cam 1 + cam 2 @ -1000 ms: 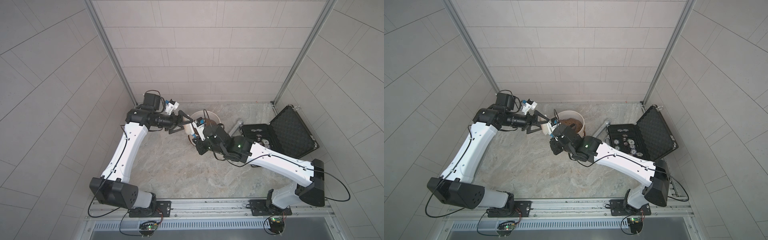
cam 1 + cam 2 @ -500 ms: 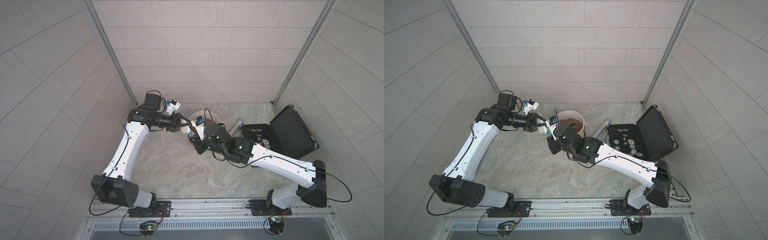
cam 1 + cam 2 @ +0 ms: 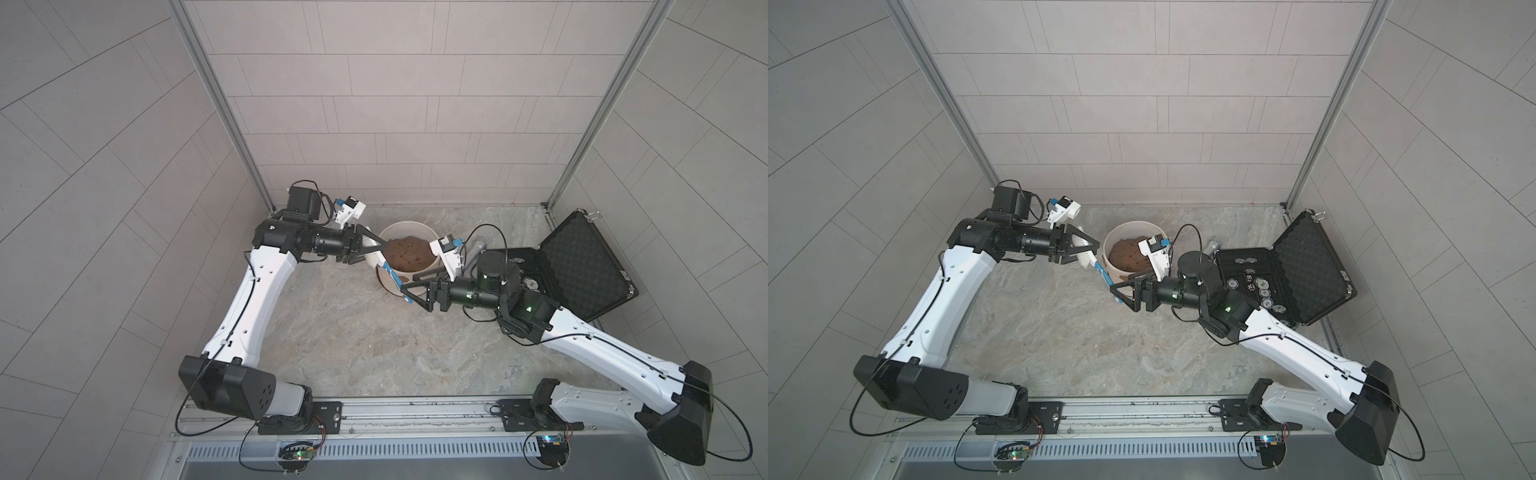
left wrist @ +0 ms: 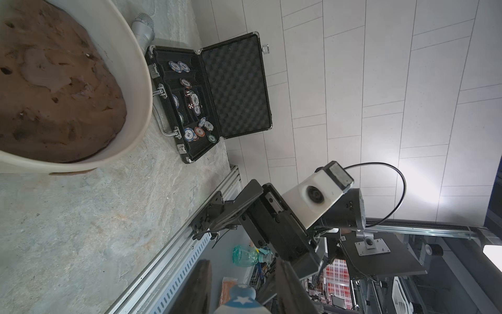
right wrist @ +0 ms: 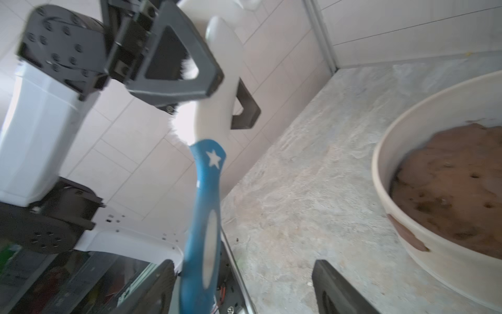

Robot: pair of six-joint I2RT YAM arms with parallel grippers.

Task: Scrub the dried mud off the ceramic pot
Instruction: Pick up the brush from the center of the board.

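Note:
The cream ceramic pot stands at the back of the floor, filled with a brown soil mound. A reddish-brown patch of dried mud runs down its outer wall below the rim. My left gripper is shut on the white bristle head of a brush, just left of the pot. The brush's blue handle slants down between the spread fingers of my right gripper. That gripper is open, with the handle near one finger but not clamped.
An open black case with poker chips lies right of the pot. A grey metal cylinder lies between pot and case. A metal rail runs along the front edge, and tiled walls enclose the floor.
The left gripper has closed on the brush head. The right gripper, shut on the handle a second ago, has opened and drawn back a little to the right.

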